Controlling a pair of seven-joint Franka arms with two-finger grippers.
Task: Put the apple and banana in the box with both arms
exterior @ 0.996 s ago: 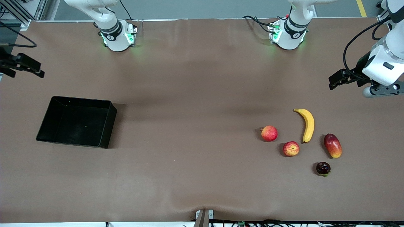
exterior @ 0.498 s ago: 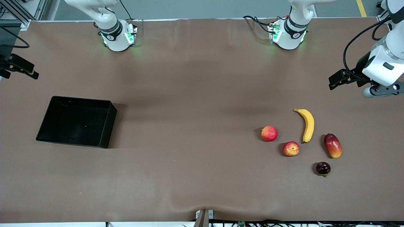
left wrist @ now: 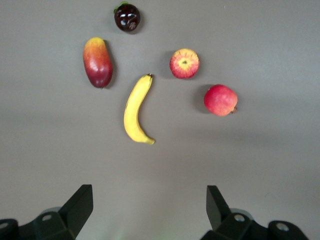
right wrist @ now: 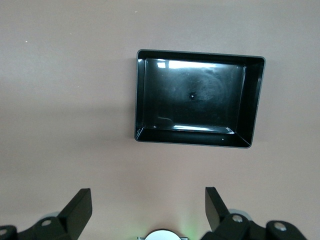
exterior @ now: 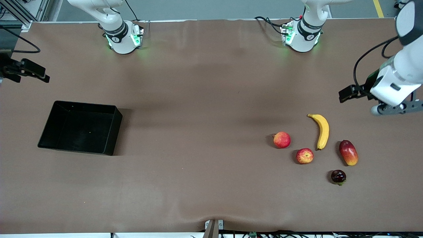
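Left end effector hung spread over bare brown desk near long curved yellow banana and small red-yellow apple. Right end effector hung spread near rectangular black plastic box, which sat empty.

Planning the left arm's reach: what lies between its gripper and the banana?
Only bare table between the left gripper and the banana, as the left wrist view shows.

left arm cut off at front view's edge, right tool partly out of frame
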